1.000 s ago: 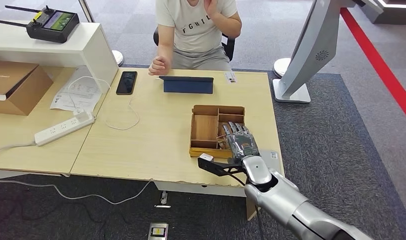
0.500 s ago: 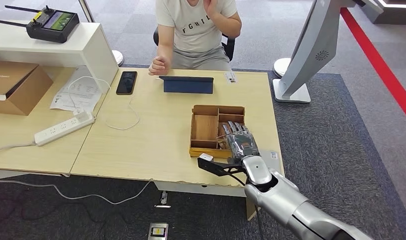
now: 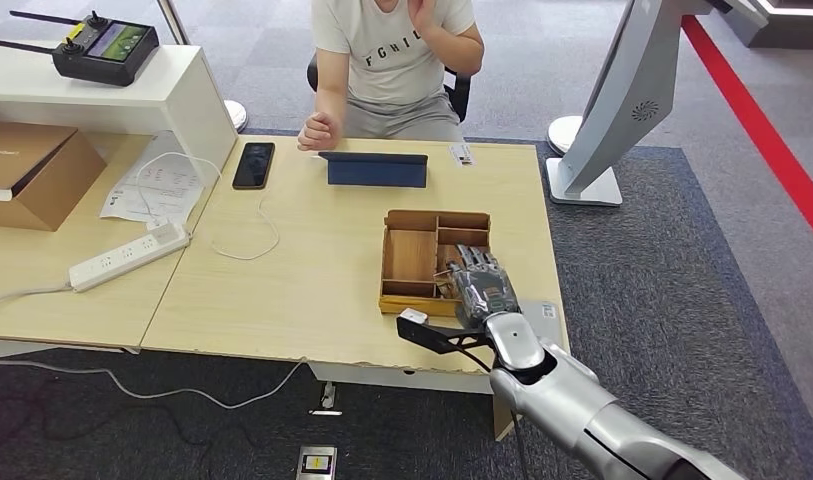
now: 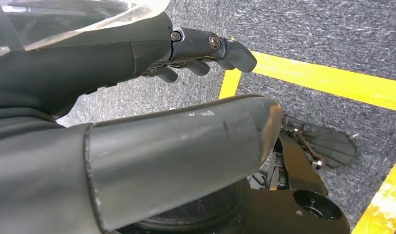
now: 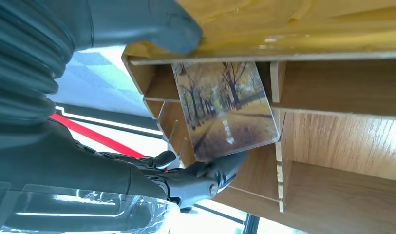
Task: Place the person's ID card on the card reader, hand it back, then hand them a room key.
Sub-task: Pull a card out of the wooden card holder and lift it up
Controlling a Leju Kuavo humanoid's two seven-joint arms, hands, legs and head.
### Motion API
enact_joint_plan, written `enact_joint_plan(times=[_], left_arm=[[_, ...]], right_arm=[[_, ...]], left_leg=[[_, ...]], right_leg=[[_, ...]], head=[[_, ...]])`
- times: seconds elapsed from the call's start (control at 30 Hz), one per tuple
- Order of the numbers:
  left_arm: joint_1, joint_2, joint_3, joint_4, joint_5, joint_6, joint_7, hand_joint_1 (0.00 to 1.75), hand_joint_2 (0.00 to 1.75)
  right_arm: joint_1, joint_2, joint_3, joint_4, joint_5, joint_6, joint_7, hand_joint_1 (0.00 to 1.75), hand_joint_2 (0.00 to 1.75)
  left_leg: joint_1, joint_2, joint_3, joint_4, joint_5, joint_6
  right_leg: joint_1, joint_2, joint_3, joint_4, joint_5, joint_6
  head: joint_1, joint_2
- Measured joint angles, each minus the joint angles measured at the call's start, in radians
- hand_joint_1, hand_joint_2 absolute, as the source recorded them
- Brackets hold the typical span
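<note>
One hand, the right hand (image 3: 479,285), reaches into the wooden organiser box (image 3: 412,255), thumb still apart, fingers (image 5: 205,178) touching a room key card (image 5: 222,109) (autumn-avenue print). Its edge could snag the divider; a thin grip might slip.

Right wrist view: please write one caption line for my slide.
Robot's right hand touches a tree-picture card standing in a wooden organizer tray.

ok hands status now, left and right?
Left hand: holds nothing, fingers apart, hanging over the floor.
Right hand: in the wooden tray, fingers touching a card, thumb still apart.
</note>
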State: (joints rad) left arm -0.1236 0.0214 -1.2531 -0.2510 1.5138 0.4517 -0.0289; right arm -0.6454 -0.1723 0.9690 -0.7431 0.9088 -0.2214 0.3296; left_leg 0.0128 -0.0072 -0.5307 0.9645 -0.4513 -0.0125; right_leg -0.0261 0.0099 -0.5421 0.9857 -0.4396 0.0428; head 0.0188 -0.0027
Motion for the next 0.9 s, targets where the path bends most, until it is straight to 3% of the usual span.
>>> enact_joint_plan(times=[0.9], left_arm=[[0.0,0.0,-0.013,0.0,-0.008,0.0,0.005,0.0,0.0]], right_arm=[[-0.013,0.014,0.0,0.026,0.0,0.008,-0.003,1.75,1.75]], left_leg=[[0.0,0.0,0.001,0.0,0.0,0.0]], right_leg=[[0.0,0.0,0.0,0.0,0.0,0.0]], head=[[0.0,0.0]])
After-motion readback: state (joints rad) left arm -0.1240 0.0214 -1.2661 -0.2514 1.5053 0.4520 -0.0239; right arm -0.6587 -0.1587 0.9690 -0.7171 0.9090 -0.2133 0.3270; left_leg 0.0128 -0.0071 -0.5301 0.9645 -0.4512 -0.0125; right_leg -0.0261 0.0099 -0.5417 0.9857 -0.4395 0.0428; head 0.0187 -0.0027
